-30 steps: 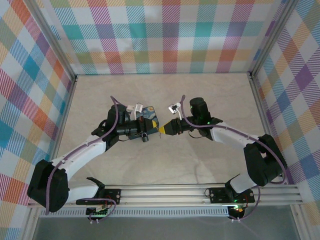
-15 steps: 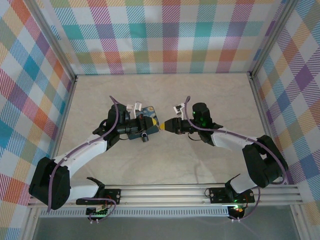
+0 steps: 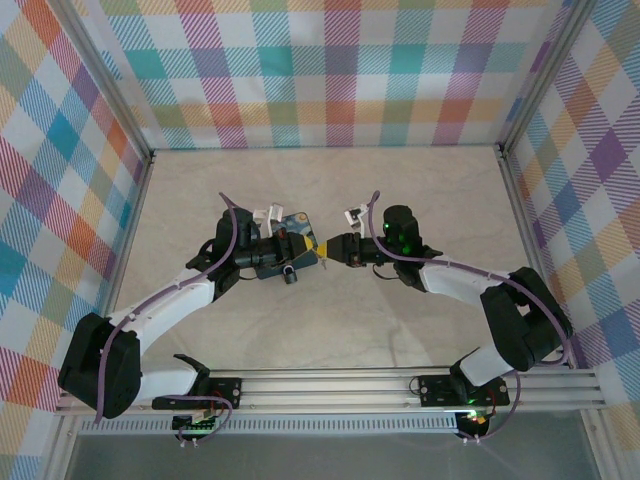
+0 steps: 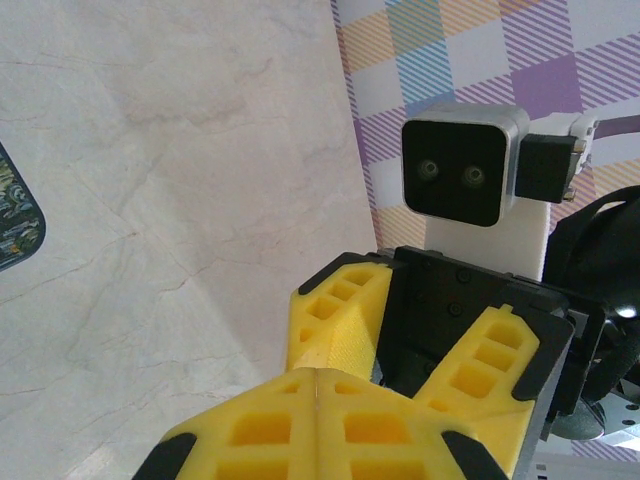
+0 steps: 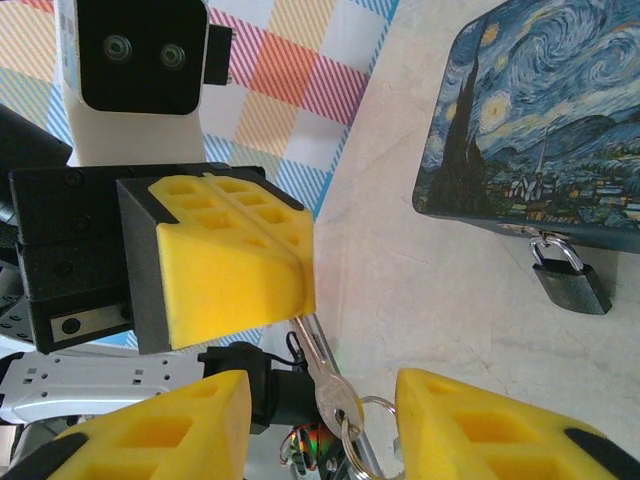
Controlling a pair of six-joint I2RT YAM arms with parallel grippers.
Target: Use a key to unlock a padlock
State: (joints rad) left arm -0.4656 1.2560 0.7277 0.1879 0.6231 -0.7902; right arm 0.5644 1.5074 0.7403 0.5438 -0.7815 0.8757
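The padlock is a small dark block with a silver shackle. It hangs from the edge of a blue starry-print box that rests on the table. My left gripper is shut on the blade of the silver key, and its ring dangles below. My right gripper is open, with one yellow finger on either side of the key's head and neither touching it. In the top view the left gripper and right gripper meet tip to tip just right of the box.
The beige tabletop is walled by checkered panels on three sides. The right wrist's camera housing faces the left wrist closely. A corner of the box shows at the left edge of the left wrist view.
My right gripper has slid left, closing the gap to the left gripper's tip. The left arm and the box have barely moved.
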